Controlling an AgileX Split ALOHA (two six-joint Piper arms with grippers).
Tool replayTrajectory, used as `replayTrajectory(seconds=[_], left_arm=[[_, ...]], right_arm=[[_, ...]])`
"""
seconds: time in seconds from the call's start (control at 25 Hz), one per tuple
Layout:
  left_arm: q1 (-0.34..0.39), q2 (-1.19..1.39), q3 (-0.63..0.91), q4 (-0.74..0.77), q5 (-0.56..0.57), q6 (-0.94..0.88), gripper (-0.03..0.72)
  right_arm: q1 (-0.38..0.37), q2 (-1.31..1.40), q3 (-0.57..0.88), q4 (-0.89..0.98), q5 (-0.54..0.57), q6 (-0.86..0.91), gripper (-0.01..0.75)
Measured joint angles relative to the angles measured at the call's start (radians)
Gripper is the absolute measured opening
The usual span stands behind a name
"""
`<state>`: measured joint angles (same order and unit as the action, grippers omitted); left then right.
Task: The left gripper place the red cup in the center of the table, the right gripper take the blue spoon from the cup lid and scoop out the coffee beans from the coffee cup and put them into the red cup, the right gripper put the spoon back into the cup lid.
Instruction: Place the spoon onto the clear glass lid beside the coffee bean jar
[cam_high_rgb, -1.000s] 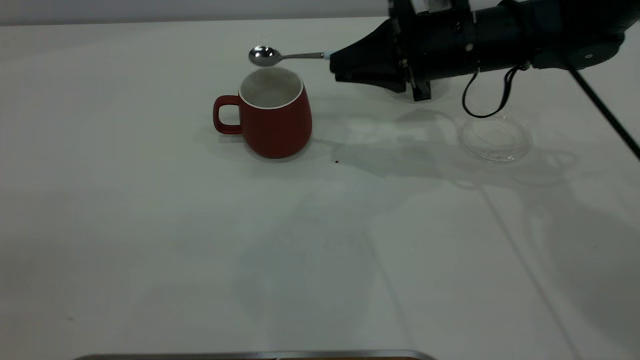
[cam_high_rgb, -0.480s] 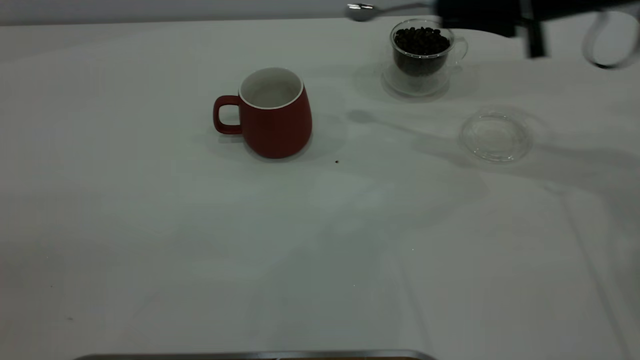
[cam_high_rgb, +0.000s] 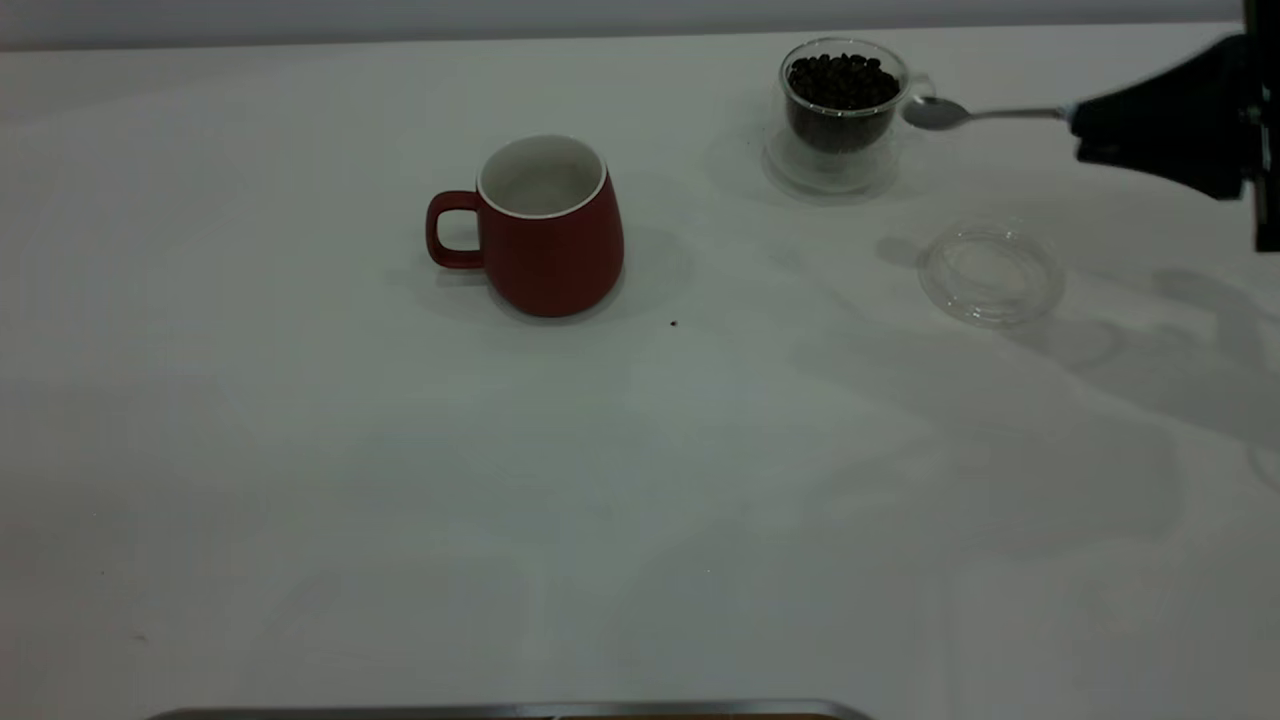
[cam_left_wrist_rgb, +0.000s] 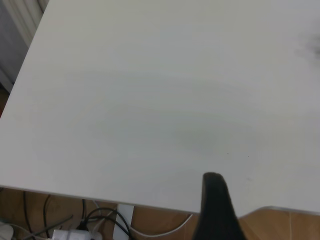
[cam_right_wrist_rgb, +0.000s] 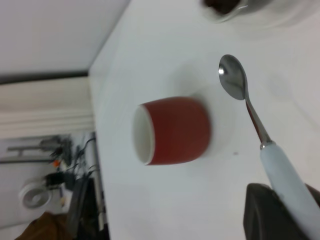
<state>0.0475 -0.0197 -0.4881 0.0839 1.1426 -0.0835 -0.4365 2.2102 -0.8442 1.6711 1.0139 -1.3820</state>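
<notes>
Blue-handled, the blue spoon (cam_high_rgb: 960, 114) hangs empty just right of the coffee cup (cam_high_rgb: 842, 112), pinched at its handle by the right hand (cam_high_rgb: 1078, 125); light, slick, likely to twist.

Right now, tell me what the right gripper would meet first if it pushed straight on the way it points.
Probably the coffee cup: the right gripper points along the blue spoon, whose bowl sits beside the cup's handle side. Depth is unclear.

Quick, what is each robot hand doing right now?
Right gripper: shut on the blue spoon.
Left gripper: cannot be told.
</notes>
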Motion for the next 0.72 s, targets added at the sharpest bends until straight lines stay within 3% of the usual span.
replayTrajectory(seconds=[0.36, 0.72], left_arm=[[0.0, 0.0, 0.0, 0.0, 0.0, -0.002, 0.577], [0.0, 0.0, 0.0, 0.0, 0.0, -0.003, 0.577]], right_arm=[[-0.02, 0.0, 0.01, -0.029, -0.174, 0.007, 0.094], [-0.035, 0.001, 0.01, -0.044, -0.232, 0.034, 0.094]])
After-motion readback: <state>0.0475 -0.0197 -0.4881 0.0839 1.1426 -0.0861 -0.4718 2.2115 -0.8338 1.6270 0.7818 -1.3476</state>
